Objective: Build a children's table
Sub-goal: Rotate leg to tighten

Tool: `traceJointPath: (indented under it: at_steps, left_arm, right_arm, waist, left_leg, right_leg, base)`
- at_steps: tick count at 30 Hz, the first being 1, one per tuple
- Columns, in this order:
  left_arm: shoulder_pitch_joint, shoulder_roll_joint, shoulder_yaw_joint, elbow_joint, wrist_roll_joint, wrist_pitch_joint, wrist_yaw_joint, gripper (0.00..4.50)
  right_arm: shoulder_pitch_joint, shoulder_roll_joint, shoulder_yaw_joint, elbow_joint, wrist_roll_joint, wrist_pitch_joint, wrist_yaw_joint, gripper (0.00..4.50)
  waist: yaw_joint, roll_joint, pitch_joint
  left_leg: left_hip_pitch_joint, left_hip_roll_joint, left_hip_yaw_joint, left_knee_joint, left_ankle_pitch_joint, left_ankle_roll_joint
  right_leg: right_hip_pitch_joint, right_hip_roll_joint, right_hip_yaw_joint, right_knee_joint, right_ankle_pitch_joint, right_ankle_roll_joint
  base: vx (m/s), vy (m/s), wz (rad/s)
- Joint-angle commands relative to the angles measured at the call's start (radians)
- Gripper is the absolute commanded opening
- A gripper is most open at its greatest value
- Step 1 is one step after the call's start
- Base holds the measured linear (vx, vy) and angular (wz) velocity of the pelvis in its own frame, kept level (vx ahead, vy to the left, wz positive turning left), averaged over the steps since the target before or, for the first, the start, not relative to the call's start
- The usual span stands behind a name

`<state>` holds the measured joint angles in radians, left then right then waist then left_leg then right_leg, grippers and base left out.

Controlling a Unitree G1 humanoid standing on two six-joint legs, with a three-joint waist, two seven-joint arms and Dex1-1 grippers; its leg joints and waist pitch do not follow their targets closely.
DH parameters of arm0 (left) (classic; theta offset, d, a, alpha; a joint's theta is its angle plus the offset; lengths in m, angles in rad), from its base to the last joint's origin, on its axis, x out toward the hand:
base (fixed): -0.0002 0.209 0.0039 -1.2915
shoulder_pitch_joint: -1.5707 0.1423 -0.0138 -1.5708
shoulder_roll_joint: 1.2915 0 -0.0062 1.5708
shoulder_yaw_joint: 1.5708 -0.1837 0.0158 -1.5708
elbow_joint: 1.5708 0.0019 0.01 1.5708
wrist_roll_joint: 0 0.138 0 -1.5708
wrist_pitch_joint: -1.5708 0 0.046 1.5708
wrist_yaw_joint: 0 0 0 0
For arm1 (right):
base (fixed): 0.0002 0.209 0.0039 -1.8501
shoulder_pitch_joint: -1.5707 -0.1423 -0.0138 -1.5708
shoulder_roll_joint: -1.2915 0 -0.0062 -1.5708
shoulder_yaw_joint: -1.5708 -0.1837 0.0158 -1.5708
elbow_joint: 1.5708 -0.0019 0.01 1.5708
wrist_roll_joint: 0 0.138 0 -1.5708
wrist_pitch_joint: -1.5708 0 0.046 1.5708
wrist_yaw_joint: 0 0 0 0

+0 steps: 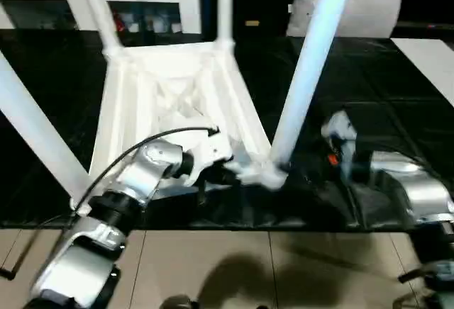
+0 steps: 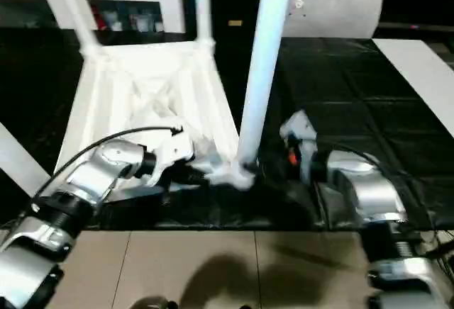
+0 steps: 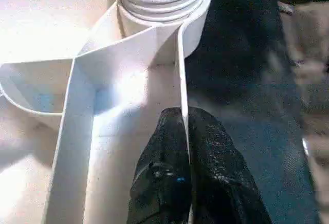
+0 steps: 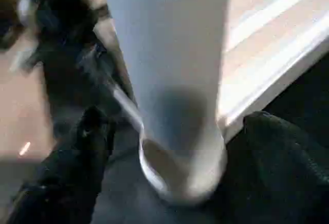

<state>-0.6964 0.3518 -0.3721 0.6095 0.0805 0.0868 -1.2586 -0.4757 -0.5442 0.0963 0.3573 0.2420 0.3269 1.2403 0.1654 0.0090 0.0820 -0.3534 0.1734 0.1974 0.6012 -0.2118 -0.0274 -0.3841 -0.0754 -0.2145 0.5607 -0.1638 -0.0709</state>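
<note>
The table (image 1: 177, 103) lies upside down on the dark mat at centre frame, legs pointing up. The left gripper (image 3: 184, 131) is pinched tight on a thin rib of the underside beside the near right leg (image 1: 312, 61). The right gripper (image 4: 169, 152) stands spread wide around that leg's base, holding nothing. The plastic looks light, stiff and slippery; ribs and the lower legs offer the best hold.

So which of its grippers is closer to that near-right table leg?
Right. The right gripper stands open with its fingers on either side of the leg at its base; the left gripper is shut on the tabletop's rim beside that corner socket.
</note>
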Motion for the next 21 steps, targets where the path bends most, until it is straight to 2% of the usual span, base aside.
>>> traceJointPath:
  at_steps: [1,2,3,4,5,7,8,10,14,15,18,21]
  left_arm:
    - [0.001,0.003,-0.061,-0.018,0.005,-0.038,-0.097,0.00]
    - [0.002,0.012,-0.070,-0.022,0.007,-0.053,-0.122,0.00]
    - [0.003,0.015,-0.074,-0.023,0.007,-0.057,-0.130,0.00]
    - [0.009,0.024,-0.087,-0.038,0.005,-0.066,-0.162,0.00]
    - [0.011,0.029,-0.093,-0.044,0.004,-0.070,-0.177,0.00]
    - [0.015,0.037,-0.106,-0.052,0.002,-0.083,-0.203,0.00]
    - [0.017,0.040,-0.111,-0.055,0.003,-0.089,-0.210,0.00]
    - [0.020,0.042,-0.115,-0.058,0.006,-0.097,-0.222,0.00]
    - [0.022,0.043,-0.116,-0.052,0.008,-0.109,-0.229,0.00]
    - [0.022,0.043,-0.116,-0.052,0.008,-0.110,-0.228,0.00]
    - [0.020,0.043,-0.115,-0.047,0.009,-0.114,-0.221,0.00]
    - [0.018,0.043,-0.113,-0.044,0.010,-0.115,-0.218,0.00]
  right_arm:
    - [-0.002,-0.015,0.024,-0.010,-0.007,-0.032,0.060,4.42]
    - [-0.003,-0.023,0.038,-0.005,-0.016,-0.064,0.091,4.42]
    - [-0.003,-0.026,0.043,-0.003,-0.015,-0.068,0.107,4.42]
    - [-0.004,-0.032,0.055,-0.002,-0.001,-0.059,0.157,4.42]
    - [-0.006,-0.033,0.059,0.000,0.007,-0.054,0.177,4.15]
    - [-0.008,-0.038,0.071,-0.001,0.029,-0.040,0.217,4.15]
    - [-0.007,-0.041,0.080,-0.005,0.038,-0.027,0.238,4.15]
    - [-0.006,-0.045,0.092,-0.007,0.045,-0.019,0.268,3.80]
    - [-0.003,-0.046,0.107,-0.001,0.046,-0.019,0.309,3.65]
    - [-0.003,-0.046,0.107,0.000,0.046,-0.020,0.310,3.41]
    - [-0.016,-0.035,0.110,0.045,0.036,-0.051,0.326,3.33]
    - [-0.028,-0.021,0.113,0.095,0.026,-0.084,0.329,3.00]
  waist:
    - [-0.003,-0.004,-0.087]
    - [0.000,-0.004,-0.085]
    - [-0.001,-0.011,-0.088]
    - [0.002,-0.011,-0.088]
    - [0.004,-0.008,-0.088]
    - [0.005,-0.008,-0.089]
    - [0.005,-0.012,-0.090]
    - [0.007,-0.010,-0.090]
    - [0.008,-0.013,-0.091]
    - [0.008,-0.012,-0.091]
    - [0.008,-0.013,-0.092]
    - [0.007,-0.014,-0.094]
  left_leg:
    - [0.012,0.100,-0.048,-0.060,-0.063,0.102]
    - [0.012,0.099,-0.047,-0.061,-0.072,0.094]
    - [0.012,0.099,-0.046,-0.061,-0.073,0.092]
    - [0.015,0.099,-0.046,-0.062,-0.075,0.089]
    - [0.013,0.101,-0.047,-0.062,-0.075,0.091]
    - [0.015,0.104,-0.049,-0.062,-0.073,0.089]
    - [0.016,0.104,-0.048,-0.062,-0.072,0.088]
    - [0.013,0.103,-0.048,-0.061,-0.067,0.089]
    - [0.009,0.097,-0.046,-0.060,-0.065,0.086]
    - [0.010,0.097,-0.046,-0.061,-0.065,0.085]
    - [0.011,0.097,-0.046,-0.060,-0.067,0.082]
    - [0.011,0.096,-0.045,-0.060,-0.066,0.079]
  right_leg:
    - [0.061,-0.132,0.103,-0.061,-0.226,-0.021]
    - [0.061,-0.133,0.103,-0.064,-0.244,-0.022]
    - [0.063,-0.132,0.103,-0.063,-0.251,-0.020]
    - [0.062,-0.133,0.103,-0.065,-0.261,-0.021]
    - [0.062,-0.133,0.103,-0.064,-0.263,-0.024]
    - [0.060,-0.132,0.104,-0.063,-0.259,-0.027]
    - [0.061,-0.133,0.106,-0.062,-0.258,-0.030]
    - [0.062,-0.134,0.107,-0.061,-0.255,-0.035]
    - [0.065,-0.132,0.104,-0.065,-0.280,-0.017]
    - [0.064,-0.131,0.104,-0.065,-0.284,-0.014]
    - [0.063,-0.130,0.102,-0.067,-0.296,-0.005]
    - [0.063,-0.130,0.101,-0.066,-0.297,-0.008]
  base:
    - [0.000,0.000,0.00]
    - [0.000,0.000,0.00]
    - [0.000,0.000,0.00]
    - [0.000,0.000,0.00]
    - [0.000,0.000,0.00]
    - [0.000,0.000,0.00]
    - [0.000,0.000,0.00]
    - [0.000,0.000,0.00]
    - [0.000,0.000,0.00]
    - [0.000,0.000,0.00]
    - [0.000,0.000,0.00]
    - [0.000,0.000,0.00]
